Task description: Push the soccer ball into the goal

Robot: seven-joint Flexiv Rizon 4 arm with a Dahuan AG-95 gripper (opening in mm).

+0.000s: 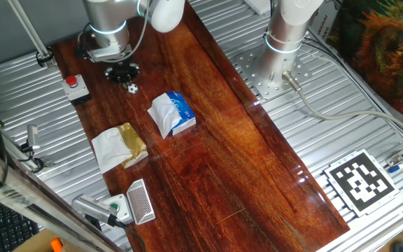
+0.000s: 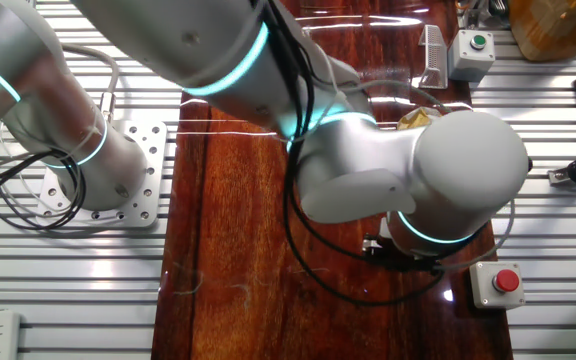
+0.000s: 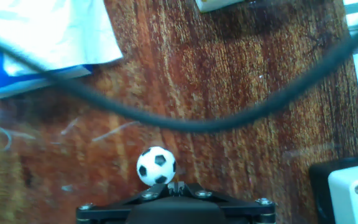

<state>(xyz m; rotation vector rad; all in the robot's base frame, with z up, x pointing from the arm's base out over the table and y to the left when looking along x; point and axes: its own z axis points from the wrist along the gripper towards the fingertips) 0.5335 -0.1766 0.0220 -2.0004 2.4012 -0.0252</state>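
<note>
Tool (image 3: pixel 174 184) sitting just behind the ball (image 3: pixel 156 165), possibly touching it; jaw gap hidden, state unclear. Goal (image 1: pixel 140 201) standing well apart, at the counter's (image 1: pixel 229 161) far end.

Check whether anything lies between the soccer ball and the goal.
Yes: in one fixed view, the napkin with a gold wrapper lies between the soccer ball and the goal; the tissue pack sits beside that line.

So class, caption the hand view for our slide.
The hand sits right behind the soccer ball on the wooden table.
</note>
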